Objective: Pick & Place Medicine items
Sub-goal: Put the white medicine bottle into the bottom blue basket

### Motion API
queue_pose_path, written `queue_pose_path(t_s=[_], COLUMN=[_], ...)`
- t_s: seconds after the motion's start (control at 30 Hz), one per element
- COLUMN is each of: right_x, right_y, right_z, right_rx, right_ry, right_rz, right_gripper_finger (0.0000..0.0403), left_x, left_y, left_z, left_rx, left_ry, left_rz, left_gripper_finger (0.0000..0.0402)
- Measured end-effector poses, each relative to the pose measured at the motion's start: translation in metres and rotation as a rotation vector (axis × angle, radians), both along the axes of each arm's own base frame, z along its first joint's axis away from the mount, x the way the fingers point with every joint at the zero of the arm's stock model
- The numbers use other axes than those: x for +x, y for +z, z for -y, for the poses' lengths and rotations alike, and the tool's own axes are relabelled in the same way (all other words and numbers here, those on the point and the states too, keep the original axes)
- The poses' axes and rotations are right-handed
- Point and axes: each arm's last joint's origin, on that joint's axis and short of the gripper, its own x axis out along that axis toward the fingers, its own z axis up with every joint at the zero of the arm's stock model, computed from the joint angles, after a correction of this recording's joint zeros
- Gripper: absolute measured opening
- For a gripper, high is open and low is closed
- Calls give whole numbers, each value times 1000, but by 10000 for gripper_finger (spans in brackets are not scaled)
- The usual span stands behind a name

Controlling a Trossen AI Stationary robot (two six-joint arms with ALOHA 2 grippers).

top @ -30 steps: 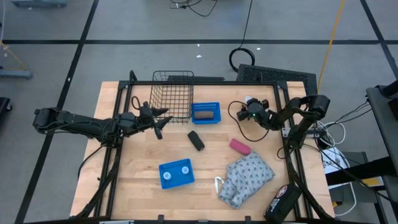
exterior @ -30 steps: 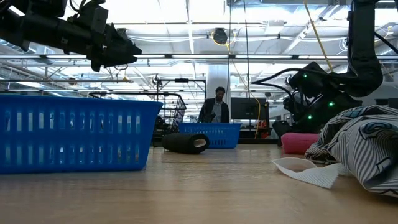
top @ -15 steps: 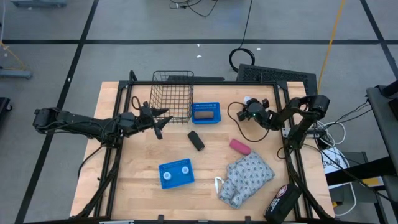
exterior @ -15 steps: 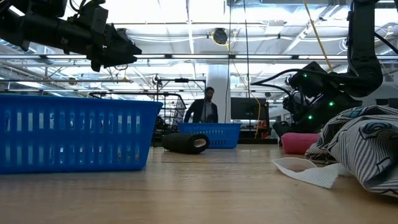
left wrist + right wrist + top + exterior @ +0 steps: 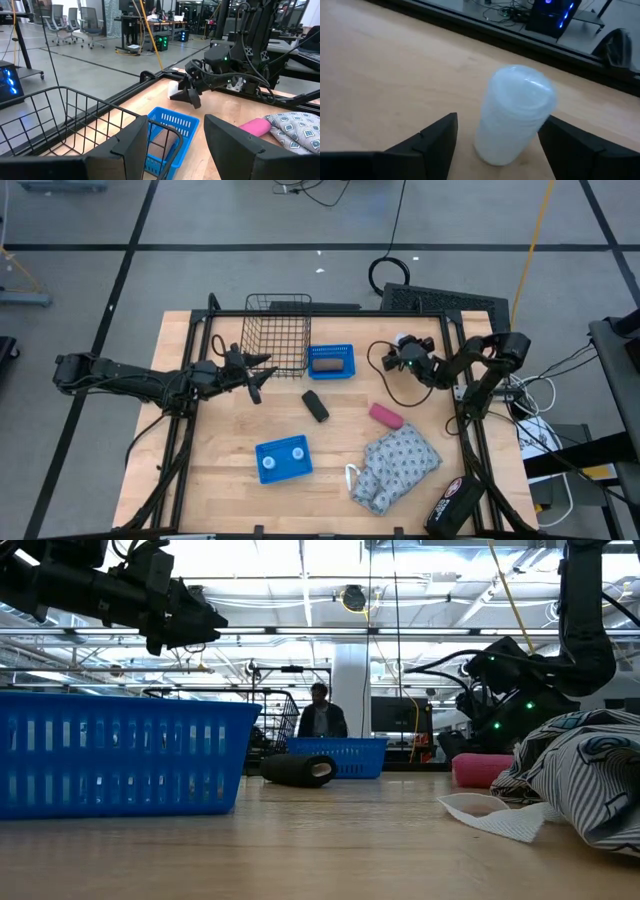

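right end effector (image 5: 401,356) sits low over the far right part of the bench (image 5: 230,425), fingers spread apart with a small white bottle (image 5: 516,120) standing upright between them on the wood, not clamped; in the high view that bottle (image 5: 398,340) shows as a white spot just beyond the fingertips, near the bench's far edge; left end effector (image 5: 262,375) hangs above the bench at the left, just beside the wire basket (image 5: 277,332), its fingers parted with nothing between them; two more white bottles (image 5: 283,454) show as white caps inside the near blue tray (image 5: 283,459), which sits at the near middle of the bench; a second blue tray (image 5: 331,361) sits just right of the wire basket and holds a brown block (image 5: 329,363); a black block (image 5: 315,405) lies near the middle of the bench, a pink block (image 5: 386,416) to its right, and a patterned cloth (image 5: 397,464) is bunched at the near right; in the low view a person (image 5: 320,712) stands in the room beyond the bench.
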Motion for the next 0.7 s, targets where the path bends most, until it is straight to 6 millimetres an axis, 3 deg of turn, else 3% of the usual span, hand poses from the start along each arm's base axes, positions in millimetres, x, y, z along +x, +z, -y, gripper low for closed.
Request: queue_pose_path(t_s=[0.37, 0.7], right_x=[-5, -4], right_y=[0, 0], right_z=[9, 9], right_rx=[31, 23], right_ry=[11, 20], right_rz=[29, 16], right_gripper_finger=[232, 147], left_x=[0, 0], left_y=[0, 0], left_z=[0, 0], left_rx=[1, 1], left_ry=[0, 0], left_rz=[0, -1], left_gripper_finger=[202, 202])
